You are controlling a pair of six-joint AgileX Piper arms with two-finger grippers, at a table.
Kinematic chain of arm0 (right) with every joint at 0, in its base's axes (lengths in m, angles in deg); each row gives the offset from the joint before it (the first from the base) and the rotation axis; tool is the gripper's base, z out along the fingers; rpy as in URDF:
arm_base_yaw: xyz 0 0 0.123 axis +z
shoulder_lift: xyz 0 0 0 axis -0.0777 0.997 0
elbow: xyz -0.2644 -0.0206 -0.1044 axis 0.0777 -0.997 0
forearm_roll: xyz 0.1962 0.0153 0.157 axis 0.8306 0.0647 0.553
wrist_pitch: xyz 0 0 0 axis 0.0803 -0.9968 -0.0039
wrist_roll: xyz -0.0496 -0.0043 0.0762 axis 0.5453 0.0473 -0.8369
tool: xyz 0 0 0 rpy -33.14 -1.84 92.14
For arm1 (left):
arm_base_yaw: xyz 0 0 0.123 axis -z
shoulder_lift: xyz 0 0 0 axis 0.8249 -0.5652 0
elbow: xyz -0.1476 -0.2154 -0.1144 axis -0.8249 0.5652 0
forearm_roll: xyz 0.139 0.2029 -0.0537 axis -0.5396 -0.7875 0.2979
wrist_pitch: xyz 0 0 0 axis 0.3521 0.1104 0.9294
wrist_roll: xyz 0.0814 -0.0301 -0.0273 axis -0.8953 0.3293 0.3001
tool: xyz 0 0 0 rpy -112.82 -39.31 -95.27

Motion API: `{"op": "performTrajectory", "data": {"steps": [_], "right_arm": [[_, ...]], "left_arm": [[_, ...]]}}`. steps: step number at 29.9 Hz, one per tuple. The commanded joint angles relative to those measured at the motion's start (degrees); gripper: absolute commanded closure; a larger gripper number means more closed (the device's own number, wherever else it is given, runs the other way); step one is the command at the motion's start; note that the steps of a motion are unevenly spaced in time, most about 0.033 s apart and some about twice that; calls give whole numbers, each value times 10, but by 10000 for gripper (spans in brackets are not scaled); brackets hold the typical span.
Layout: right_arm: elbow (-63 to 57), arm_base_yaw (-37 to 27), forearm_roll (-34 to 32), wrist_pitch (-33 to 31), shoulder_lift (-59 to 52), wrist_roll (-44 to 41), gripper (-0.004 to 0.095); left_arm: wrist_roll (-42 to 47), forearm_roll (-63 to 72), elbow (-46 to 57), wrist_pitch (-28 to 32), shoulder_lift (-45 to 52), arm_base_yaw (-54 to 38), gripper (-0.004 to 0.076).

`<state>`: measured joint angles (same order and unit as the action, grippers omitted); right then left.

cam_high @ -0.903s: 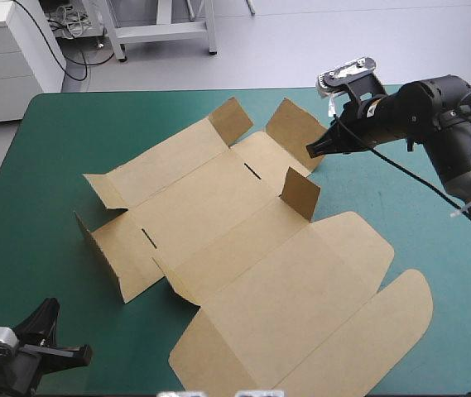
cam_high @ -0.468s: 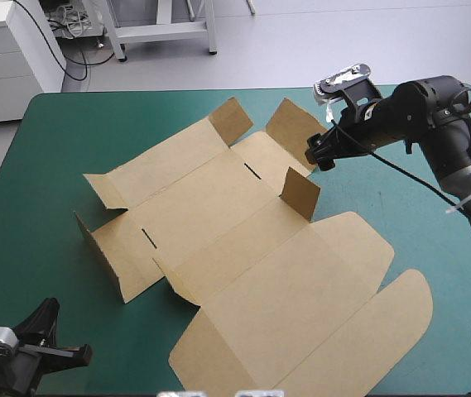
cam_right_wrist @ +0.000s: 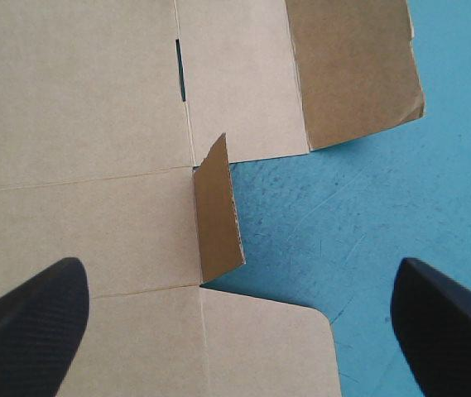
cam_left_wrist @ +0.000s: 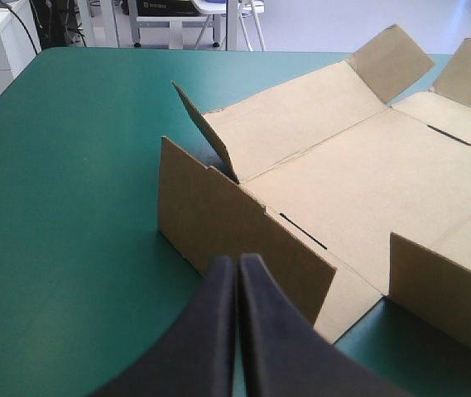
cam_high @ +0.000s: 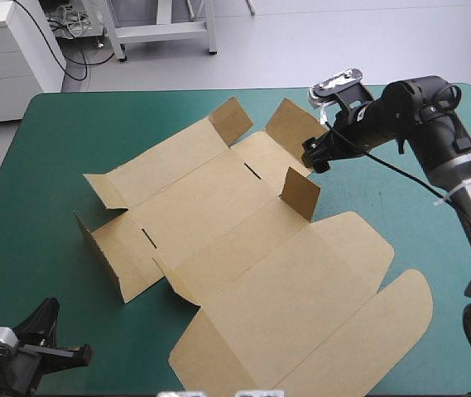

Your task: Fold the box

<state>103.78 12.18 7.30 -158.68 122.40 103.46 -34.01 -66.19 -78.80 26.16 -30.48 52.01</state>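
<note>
**Square up on the raised flap before you pinch**

High view: the flat-cut brown cardboard box (cam_high: pixel 243 248) lies mid-table on the teal-green cover (cam_high: pixel 36 165), with several flaps raised. Your right gripper (cam_high: pixel 314 155) hovers by its far right corner.

Left wrist view: the left gripper (cam_left_wrist: pixel 237 322), fingers pressed together on nothing, sits low near the box's raised side wall (cam_left_wrist: pixel 218 227). Keep it clear.

Right wrist view: the fingers are spread wide and empty. The small upright brown flap (cam_right_wrist: pixel 218 215) stands ahead between them. Centre it, then descend straight.

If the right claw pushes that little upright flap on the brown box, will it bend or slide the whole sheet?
Probably the flap hinges over at its crease, where it stands raised. The box looks thin and light, lying loose on the teal-green cover, so it may slide.
</note>
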Motion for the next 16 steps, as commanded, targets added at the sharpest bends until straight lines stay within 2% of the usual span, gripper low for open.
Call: {"op": "performTrajectory", "data": {"steps": [1,16], "right_arm": [[15,-4,3,22,4,7,-4],[15,-2,8,22,126,24,-4]], "left_arm": [[2,12,-12,45,5,1,731],[2,12,-12,45,5,1,731]]}}
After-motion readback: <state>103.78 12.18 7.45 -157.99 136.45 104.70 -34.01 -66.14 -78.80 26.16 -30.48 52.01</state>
